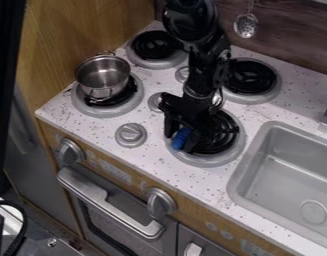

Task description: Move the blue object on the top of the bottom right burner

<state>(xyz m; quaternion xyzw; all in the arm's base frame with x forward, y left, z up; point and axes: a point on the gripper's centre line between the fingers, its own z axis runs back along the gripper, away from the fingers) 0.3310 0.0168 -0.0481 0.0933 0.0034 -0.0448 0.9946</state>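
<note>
We see the gripper (180, 136) low over the front edge of the bottom right burner (224, 141), with the blue object (180, 139) right at its tip, above the burner's near-left part. We cannot tell whether the gripper has hold of it. A metal pot (103, 75) sits on the bottom left burner (129, 101).
</note>
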